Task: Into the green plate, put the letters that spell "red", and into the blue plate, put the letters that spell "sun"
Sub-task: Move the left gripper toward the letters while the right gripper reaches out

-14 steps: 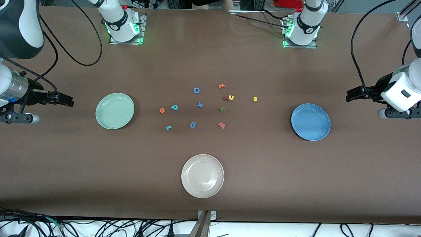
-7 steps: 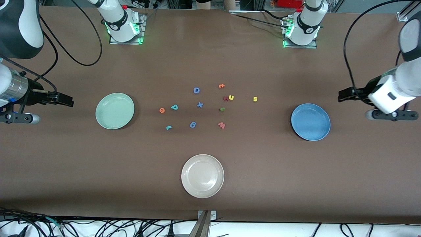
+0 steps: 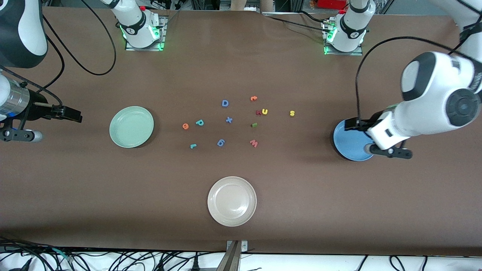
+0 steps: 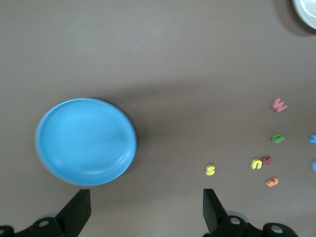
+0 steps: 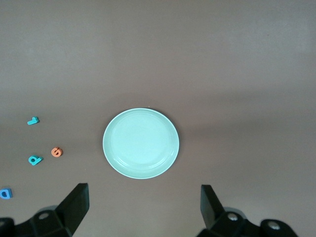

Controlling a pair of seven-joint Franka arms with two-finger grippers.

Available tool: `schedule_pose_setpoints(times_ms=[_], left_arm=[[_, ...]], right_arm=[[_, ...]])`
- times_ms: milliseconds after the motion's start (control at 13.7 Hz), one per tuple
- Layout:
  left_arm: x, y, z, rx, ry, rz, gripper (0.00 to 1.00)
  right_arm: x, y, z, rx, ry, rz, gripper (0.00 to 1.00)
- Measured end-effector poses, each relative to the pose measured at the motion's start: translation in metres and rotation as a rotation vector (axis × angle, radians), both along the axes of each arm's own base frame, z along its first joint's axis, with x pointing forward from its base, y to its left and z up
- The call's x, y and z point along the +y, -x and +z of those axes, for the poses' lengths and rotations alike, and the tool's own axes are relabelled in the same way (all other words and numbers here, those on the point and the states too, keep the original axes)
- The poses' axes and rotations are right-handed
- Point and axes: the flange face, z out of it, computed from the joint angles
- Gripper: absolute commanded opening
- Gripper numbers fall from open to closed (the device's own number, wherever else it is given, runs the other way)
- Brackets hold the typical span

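Note:
The teal "r" (image 3: pixel 192 146), orange "e" (image 3: pixel 185 126) and teal "d" (image 3: pixel 200 122) lie mid-table, toward the green plate (image 3: pixel 131 126). Yellow "s" (image 3: pixel 292 113), yellow "u" (image 3: pixel 264 111) and dark-green "n" (image 3: pixel 254 125) lie toward the blue plate (image 3: pixel 348 146). My left gripper (image 3: pixel 351 124) hangs open and empty over the blue plate's rim; the left wrist view shows the plate (image 4: pixel 86 140) and "s" (image 4: pixel 210 170) ahead of its open gripper (image 4: pixel 145 213). My right gripper (image 3: pixel 76 114) waits open at its end of the table, with the green plate (image 5: pixel 141 143) ahead of it (image 5: pixel 143 205).
A cream-white plate (image 3: pixel 232 201) sits nearest the front camera. Other letters lie among the task ones: blue D (image 3: pixel 225 103), blue x (image 3: pixel 229 120), blue g (image 3: pixel 221 142), pink W (image 3: pixel 253 143), an angular orange letter (image 3: pixel 253 98), and a dark-red one (image 3: pixel 258 112) touching the "u".
My left arm has swung in from its end of the table, and its gripper now hangs over the blue plate. The right arm has barely moved. No letter has shifted.

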Motion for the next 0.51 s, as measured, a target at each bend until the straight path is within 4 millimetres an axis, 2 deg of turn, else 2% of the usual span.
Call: schedule_pose_setpoints(times_ms=[146,364,510], left_arm=[[-0.037,0.005,-0.017,-0.012,0.014,0.010,1.00],[-0.083,0.024,-0.043,-0.016,0.017,0.004,1.00],[-0.116,0.045,-0.073,-0.056,0.019,-0.004,1.00]], right_arm=[[0.000,0.000,0.000,0.000,0.000,0.000,1.00],[0.004,0.000,0.000,0.003,0.000,0.006,0.99],[0.004,0.000,-0.001,0.004,0.000,0.002,0.99]])
